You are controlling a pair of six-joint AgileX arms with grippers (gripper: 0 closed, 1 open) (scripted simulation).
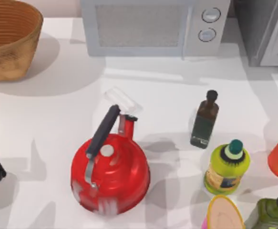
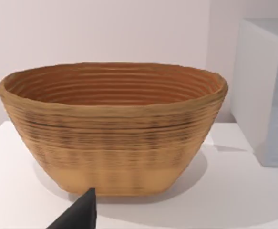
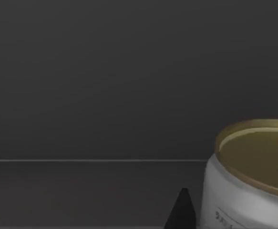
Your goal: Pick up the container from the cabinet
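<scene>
Right wrist view sits inside a dark cabinet w/ grey walls & a shelf seam; the can (image 3: 253, 176), white body w/ gold lid, stands upright on the cabinet floor, just beside one dark fingertip of the right gripper (image 3: 181, 212). Judging by that, the right arm is reaching in low so the fingers can straddle the can; can't tell whether they're apart or together. Top view shows the desk (image 1: 48, 109) crowded: red kettle (image 1: 110, 174) near centre, dark bottle (image 1: 204, 119) & green bottle (image 1: 227, 167) to its right, microwave (image 1: 153, 26) at the back, basket (image 1: 10, 38) at back left. Left gripper (image 2: 81, 214) is parked at the left edge, facing the basket, out of the way; its fingers' state can't be told either. Can not yet grasped, so probably approach phase.
</scene>
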